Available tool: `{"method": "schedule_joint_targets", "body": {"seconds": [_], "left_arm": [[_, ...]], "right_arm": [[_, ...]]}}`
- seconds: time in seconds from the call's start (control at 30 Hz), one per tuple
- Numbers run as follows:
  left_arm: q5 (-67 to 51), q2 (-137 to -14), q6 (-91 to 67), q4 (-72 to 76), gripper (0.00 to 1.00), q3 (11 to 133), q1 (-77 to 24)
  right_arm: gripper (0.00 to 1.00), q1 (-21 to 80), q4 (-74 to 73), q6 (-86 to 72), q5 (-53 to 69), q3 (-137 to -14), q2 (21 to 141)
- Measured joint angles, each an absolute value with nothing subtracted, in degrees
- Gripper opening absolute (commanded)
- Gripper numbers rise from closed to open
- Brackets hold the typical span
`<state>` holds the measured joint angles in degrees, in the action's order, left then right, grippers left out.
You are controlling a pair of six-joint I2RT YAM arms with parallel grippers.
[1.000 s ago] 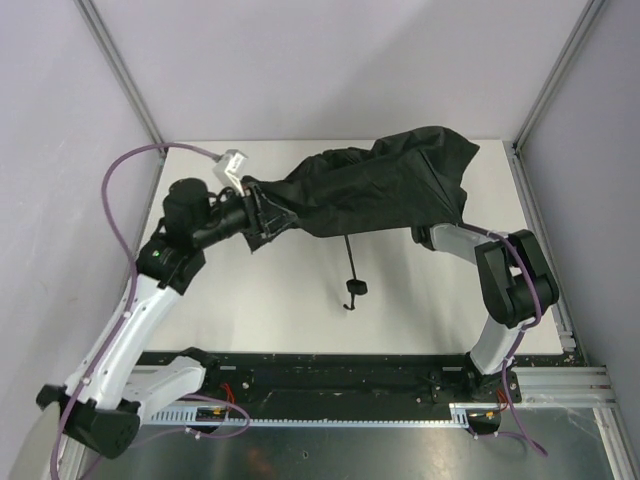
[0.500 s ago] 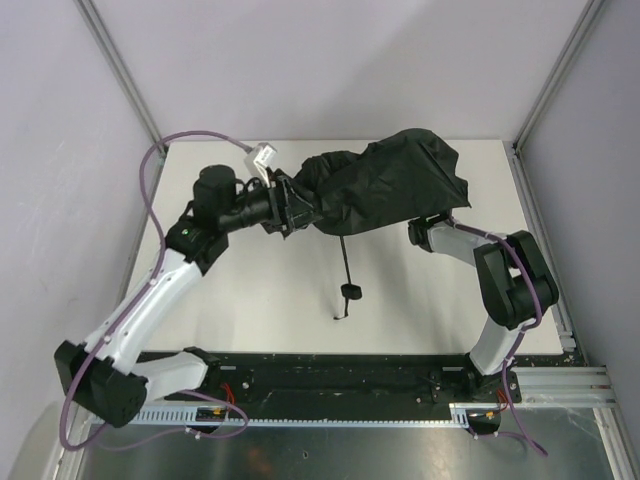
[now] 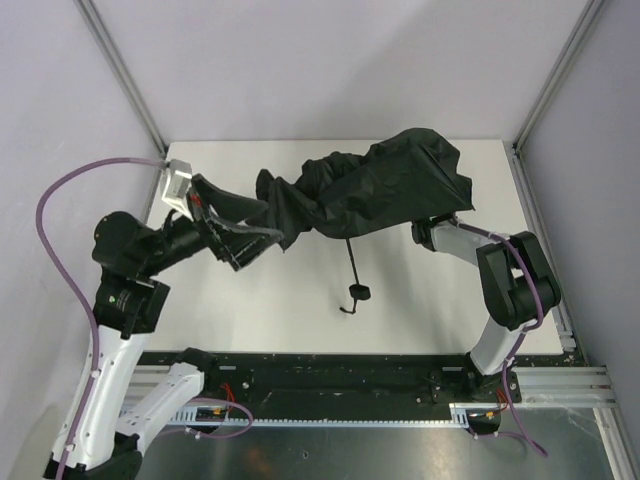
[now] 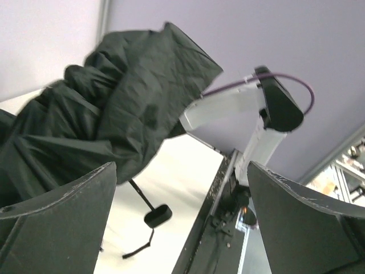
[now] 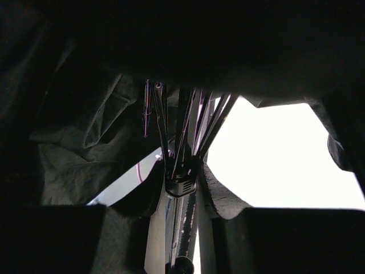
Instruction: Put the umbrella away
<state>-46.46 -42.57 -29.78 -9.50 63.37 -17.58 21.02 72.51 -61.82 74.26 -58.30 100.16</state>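
A: Start at the near edge. What room is there?

B: The black rail runs along the bottom of the frame. Just past it the white table lies open across the lower middle. Over that stretch there is only the handle, low at centre on its thin shaft, with the strap curling beneath. I cannot tell whether it touches the table.

A: And the sides?

B: The left arm stands at lower left, its elbow out past the table's left edge and beside the wall. The right arm is folded at the right edge, elbow high, with the forearm reaching inward under the fabric.

A: The left gripper?

B: The left gripper points right at centre left, jaws spread wide, nothing between them. Its tips are close to the canopy's left end — touching or not, I cannot tell. In its wrist view the fingers fill the two bottom corners, with a broad gap between them.

A: Where is the umbrella?

B: The umbrella hangs bunched and half collapsed across the upper middle, over the far half of the table. Its middle hides the right gripper from above. In the wrist view the right gripper is closed on a rod of the frame, and the ribs fan up from there into dark fabric.

A: And beyond it?

B: A strip of table, then the far wall — a post in the upper right corner.
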Motion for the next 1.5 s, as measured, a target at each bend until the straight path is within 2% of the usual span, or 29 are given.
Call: {"method": "schedule_joint_targets", "body": {"seconds": [0.17,0.47,0.97,1.0,1.1,1.3,1.5], "left_arm": [[-40.4,-48.38,-33.34,-9.06,0.99,67.37,-16.27],[-31.38,-66.92,-35.62,-10.22,0.99,73.73,-17.47],[-26.06,-72.77,-32.77,-9.96,0.99,77.84,-27.44],[-25.98,-73.67,-32.67,-9.8,0.99,78.48,-27.62],[-25.63,-75.83,-32.45,-9.43,0.86,79.37,-27.86],[-27.97,-77.12,-31.94,-9.5,0.98,79.59,-26.06],[-35.94,-69.76,-31.07,-10.17,0.99,74.81,-19.22]], "right_arm": [[0.0,22.52,72.53,-61.87,75.0,-58.28,99.37],[0.0,23.83,72.66,-61.91,75.7,-58.28,97.97],[0.0,24.75,72.66,-61.89,75.99,-58.24,97.97],[0.0,24.8,72.64,-61.91,75.99,-58.24,97.97],[0.0,25.04,72.64,-62.0,76.01,-58.19,97.97],[0.0,24.99,72.29,-62.63,76.2,-58.17,97.93],[0.0,24.97,72.4,-62.59,77.45,-58.17,97.56]]}}
